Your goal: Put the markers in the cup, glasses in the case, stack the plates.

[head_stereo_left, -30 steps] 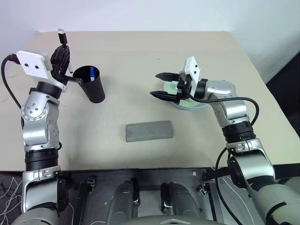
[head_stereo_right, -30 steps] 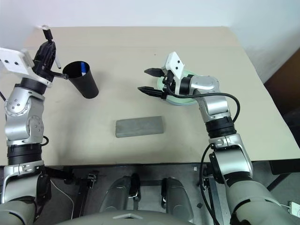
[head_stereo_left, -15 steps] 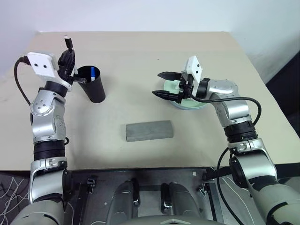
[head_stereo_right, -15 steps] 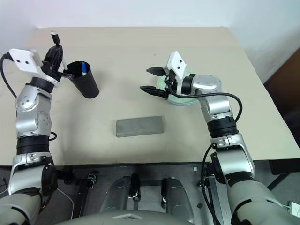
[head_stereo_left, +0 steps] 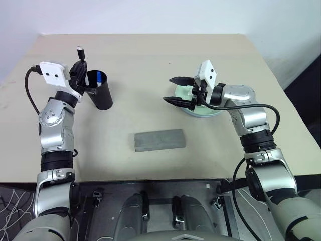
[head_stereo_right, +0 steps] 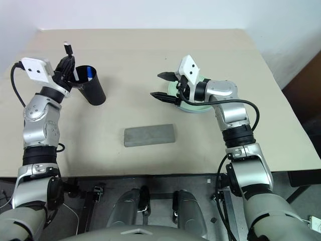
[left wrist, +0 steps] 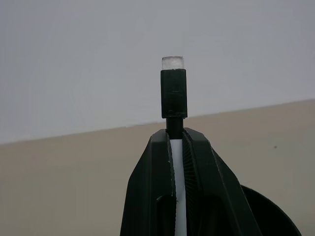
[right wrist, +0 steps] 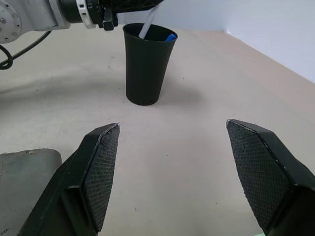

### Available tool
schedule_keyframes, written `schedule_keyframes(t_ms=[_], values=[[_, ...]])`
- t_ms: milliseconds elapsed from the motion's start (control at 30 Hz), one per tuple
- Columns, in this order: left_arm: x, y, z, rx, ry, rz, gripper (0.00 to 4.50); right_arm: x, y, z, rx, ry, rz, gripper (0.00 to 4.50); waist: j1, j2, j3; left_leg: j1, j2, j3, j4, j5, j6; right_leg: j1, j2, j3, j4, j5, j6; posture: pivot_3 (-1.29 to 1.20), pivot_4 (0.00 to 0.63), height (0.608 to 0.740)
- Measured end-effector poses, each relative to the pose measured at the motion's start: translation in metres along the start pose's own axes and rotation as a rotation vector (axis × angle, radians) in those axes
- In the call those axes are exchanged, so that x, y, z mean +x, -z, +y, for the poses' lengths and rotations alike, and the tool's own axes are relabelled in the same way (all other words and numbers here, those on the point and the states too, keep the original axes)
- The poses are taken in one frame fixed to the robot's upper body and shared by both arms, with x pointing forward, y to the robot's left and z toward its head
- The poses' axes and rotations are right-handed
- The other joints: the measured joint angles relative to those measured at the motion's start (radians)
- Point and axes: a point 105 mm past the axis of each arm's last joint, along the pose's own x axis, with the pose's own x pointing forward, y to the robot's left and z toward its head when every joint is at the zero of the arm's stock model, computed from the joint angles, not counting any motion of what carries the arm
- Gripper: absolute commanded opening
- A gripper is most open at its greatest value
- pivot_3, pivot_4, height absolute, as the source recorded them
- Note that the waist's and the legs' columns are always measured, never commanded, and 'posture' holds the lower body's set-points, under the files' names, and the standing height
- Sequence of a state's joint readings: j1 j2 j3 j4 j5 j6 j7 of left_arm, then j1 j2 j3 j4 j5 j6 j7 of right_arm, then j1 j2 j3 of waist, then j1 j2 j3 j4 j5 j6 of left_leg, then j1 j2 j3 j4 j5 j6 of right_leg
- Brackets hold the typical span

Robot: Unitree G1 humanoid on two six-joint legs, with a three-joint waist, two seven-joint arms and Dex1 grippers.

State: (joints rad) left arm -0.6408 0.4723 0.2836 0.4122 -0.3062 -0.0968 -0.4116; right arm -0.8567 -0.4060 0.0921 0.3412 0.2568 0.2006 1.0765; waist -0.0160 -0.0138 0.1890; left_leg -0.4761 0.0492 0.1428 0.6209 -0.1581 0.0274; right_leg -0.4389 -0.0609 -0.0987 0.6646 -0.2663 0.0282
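The left gripper (left wrist: 177,147) has its jaws closed on the black-capped marker (left wrist: 174,93), clamping the white barrel with the cap end standing up past the fingertips. The marker's long axis runs close to upright, tilted a little, and its lower end reaches down at the rim of the cup (head_stereo_left: 100,93); in the right wrist view the white barrel (right wrist: 149,24) slants into the cup's mouth. So the relation that matters is marker tip against cup opening: the tip seems to sit just inside the rim on the side nearest the left gripper, and the cup lies directly below and slightly inboard of the jaws. A release here would likely drop it in, though the tilt could let it catch the rim.

The cup stands upright near the far left corner of the table (head_stereo_left: 150,55), and the blue-capped marker (head_stereo_left: 100,77) leans inside it.

The right gripper (head_stereo_left: 176,90) hangs with its jaws spread wide and empty, pointing toward the table's left side, its fingers reaching past the left rim of and well above the plates (head_stereo_left: 203,111), which sit right of the table's middle, already one on the other. The case (head_stereo_left: 159,140) lies closed, long axis parallel to the near edge, near the middle, well apart from both grippers.
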Motion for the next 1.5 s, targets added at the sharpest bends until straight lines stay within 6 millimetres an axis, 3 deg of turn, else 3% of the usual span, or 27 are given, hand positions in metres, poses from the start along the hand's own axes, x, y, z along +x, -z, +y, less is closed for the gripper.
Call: schedule_keyframes(t_ms=[433, 600, 767, 1000, 1200, 1367, 1500], values=[[0.000, 0.001, -0.001, 0.012, 0.002, 0.006, 4.42, 0.000, 0.000, -0.001, -0.014, 0.009, 0.002, 3.69, 0.000, 0.000, 0.000, 0.000, 0.000, 0.000, 0.000, 0.000, 0.000, 0.000, 0.000, 0.000, 0.000, 0.000, 0.000, 0.00, 0.150, 0.715], [-0.001, -0.001, -0.002, 0.021, 0.006, 0.003, 4.47, 0.000, 0.001, -0.001, -0.012, 0.011, 0.004, 3.69, 0.000, 0.000, 0.000, 0.000, 0.000, 0.000, 0.001, 0.000, 0.000, 0.000, 0.000, 0.000, 0.000, 0.000, 0.000, 0.00, 0.150, 0.715], [-0.008, -0.019, -0.009, 0.041, 0.056, -0.014, 4.47, 0.000, 0.001, -0.001, -0.012, 0.011, 0.004, 3.69, -0.002, 0.000, 0.000, 0.000, 0.000, 0.000, 0.001, 0.000, 0.000, 0.000, 0.000, 0.000, 0.001, 0.000, 0.000, 0.00, 0.150, 0.715], [-0.042, -0.046, -0.023, 0.030, 0.238, 0.040, 4.47, -0.002, 0.004, -0.002, -0.008, 0.015, 0.009, 3.69, -0.006, 0.000, 0.000, 0.000, 0.000, 0.000, 0.000, 0.000, 0.000, 0.000, 0.000, 0.000, 0.001, 0.000, 0.000, 0.00, 0.150, 0.715], [-0.087, -0.040, -0.024, -0.003, 0.320, 0.243, 4.47, -0.003, 0.005, -0.002, -0.006, 0.009, 0.009, 3.69, -0.006, 0.001, 0.000, 0.000, 0.001, 0.000, -0.001, 0.000, -0.001, -0.001, 0.000, 0.000, 0.000, -0.002, -0.004, 0.00, 0.150, 0.715], [-0.100, -0.049, -0.027, 0.018, 0.344, 0.227, 4.47, -0.003, 0.009, -0.002, 0.005, 0.007, 0.012, 3.69, -0.004, 0.001, 0.000, 0.000, 0.000, 0.001, -0.007, 0.000, -0.001, -0.004, -0.003, 0.000, -0.009, 0.003, -0.007, 0.00, 0.150, 0.715], [-0.109, -0.045, -0.034, -0.026, 0.373, 0.204, 4.47, -0.003, 0.011, -0.002, 0.011, -0.001, 0.015, 3.69, -0.004, 0.002, 0.000, 0.000, 0.000, 0.002, -0.011, 0.000, -0.001, -0.004, -0.002, 0.001, -0.012, 0.004, -0.007, 0.00, 0.150, 0.715]])
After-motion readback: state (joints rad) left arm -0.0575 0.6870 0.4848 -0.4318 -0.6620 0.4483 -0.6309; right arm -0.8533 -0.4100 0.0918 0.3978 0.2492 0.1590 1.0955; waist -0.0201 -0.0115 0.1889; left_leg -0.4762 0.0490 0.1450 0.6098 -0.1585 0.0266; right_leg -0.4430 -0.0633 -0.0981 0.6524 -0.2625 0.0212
